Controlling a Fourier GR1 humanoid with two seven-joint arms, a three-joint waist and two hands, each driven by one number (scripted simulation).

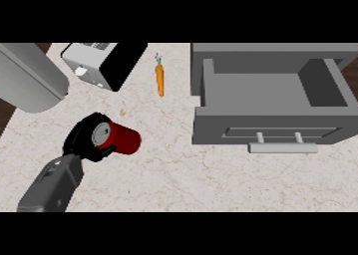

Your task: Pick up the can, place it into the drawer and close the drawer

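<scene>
A red can (125, 139) with a grey lid lies tilted at the counter's left, lid end turned toward the wrist. My left hand (81, 135) comes in from the lower left and its black fingers curl round the can's lid end; the red body sticks out to the right. An open grey drawer (211, 87) stands at the right, its inside bare, its front panel and bar handle (282, 147) facing the view's lower edge. The can is well left of the drawer. My right hand does not show.
An orange carrot (160, 79) lies between the can and the drawer, near the drawer's left wall. A white and black toaster (104, 62) stands at the back left, beside a large grey rounded object (23, 74). Marbled counter (181, 179) spreads in front.
</scene>
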